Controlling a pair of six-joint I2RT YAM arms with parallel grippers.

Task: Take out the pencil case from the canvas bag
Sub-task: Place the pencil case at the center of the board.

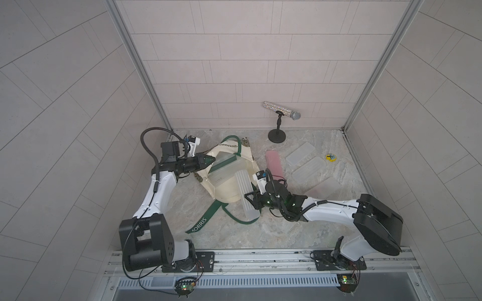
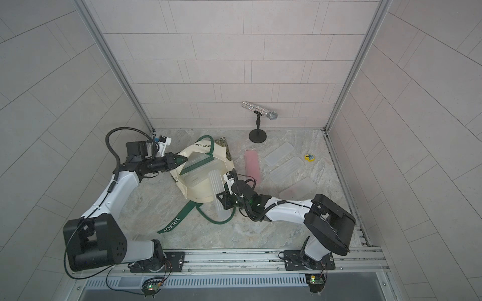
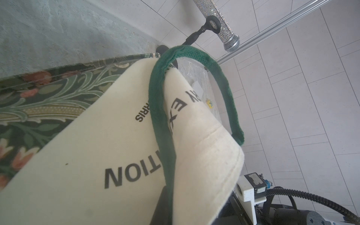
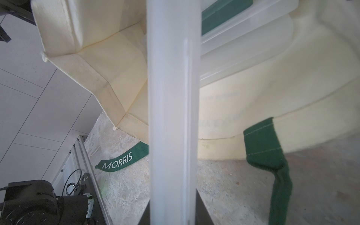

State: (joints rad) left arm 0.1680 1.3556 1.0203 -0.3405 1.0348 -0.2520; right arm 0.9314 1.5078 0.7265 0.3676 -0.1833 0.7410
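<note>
The right gripper (image 1: 247, 202) is closed across a long, ribbed, frosted translucent plastic pencil case (image 1: 246, 191). It is gripped near its middle, it is judged, so that the length would be balanced while it is drawn out. The case is seen half out. Its far end lies over the open mouth of the large cream canvas bag (image 1: 227, 191), and its near end lies over the marble-patterned table (image 1: 300, 229), beside a dark green handle (image 4: 263, 142).

The left gripper (image 1: 211, 160) is closed on the cream rim at the bag's left side. The rim is held raised, apparently to spread the mouth wide and anchor the bag against the pull. More translucent cases (image 1: 221, 166) are seen inside.

The bag lies left of the table's middle, toward the far edge. Toward the right edge a pink case (image 1: 273, 163) and three flat translucent cases (image 1: 300, 153) are laid out, well apart from the bag, probably set there to leave the bag's mouth unobstructed.
</note>
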